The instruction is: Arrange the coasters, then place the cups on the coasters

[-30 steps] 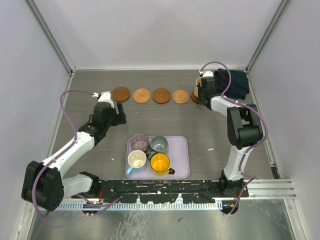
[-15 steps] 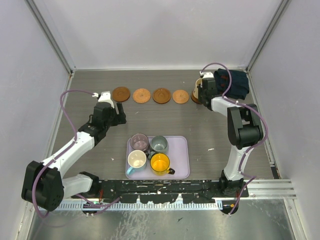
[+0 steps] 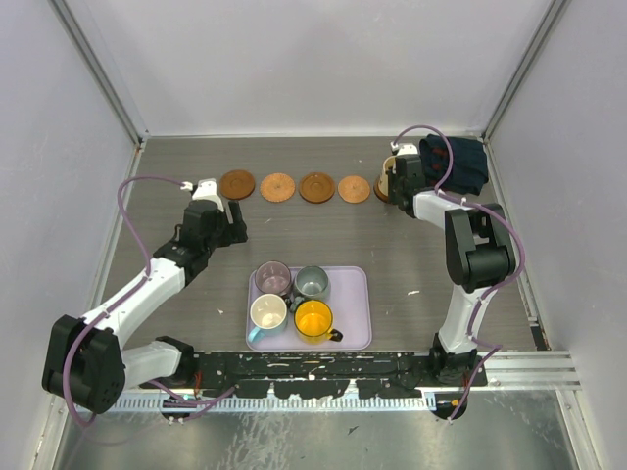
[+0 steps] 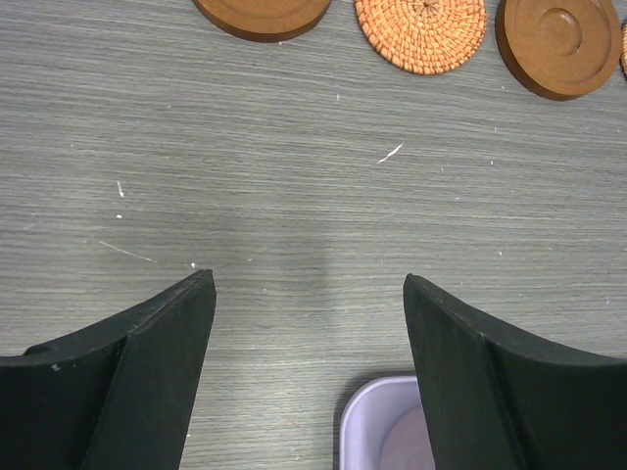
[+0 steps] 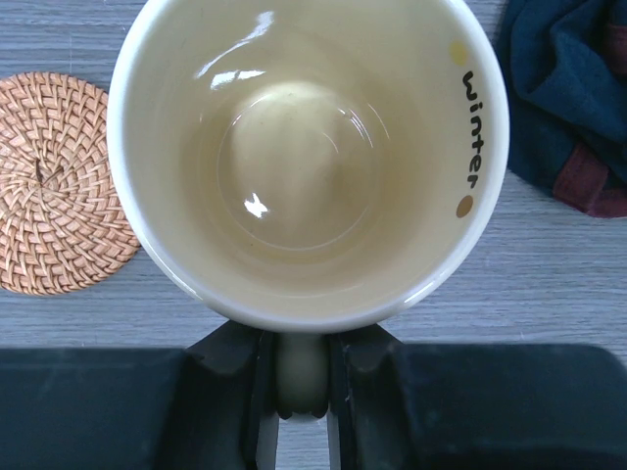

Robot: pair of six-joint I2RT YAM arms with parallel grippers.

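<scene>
Movement over the last second is slight. The right gripper (image 5: 302, 392) has sunk a touch and crept slightly nearer the lavender tray (image 3: 359, 311), taking the pale cream mug (image 5: 304, 147) with it, while the left arm has not stirred. That gripper is clamped on the mug's handle (image 5: 300, 374), and the mug is upright with its mouth facing the wrist camera.

The mug hangs beyond the tray's far right corner, over the fifth coaster (image 3: 382, 193), of which only an edge shows. Whether its base already touches that coaster I cannot tell. The other four coasters (image 3: 278, 186) lie in a row beyond the tray's far side, so the arranging looks finished and this appears to be the first cup going down. Four mugs (image 3: 312, 283) still stand in the tray.

The right arm reaches well out from the tray's right side, folded at the elbow, with its wrist just short of the dark blue cloth (image 3: 462, 164). The left arm is bent and idle, and the left gripper (image 4: 309, 323) is spread apart and empty. It hovers over bare desk (image 4: 294, 176) between the tray's far left corner and the row of coasters.
</scene>
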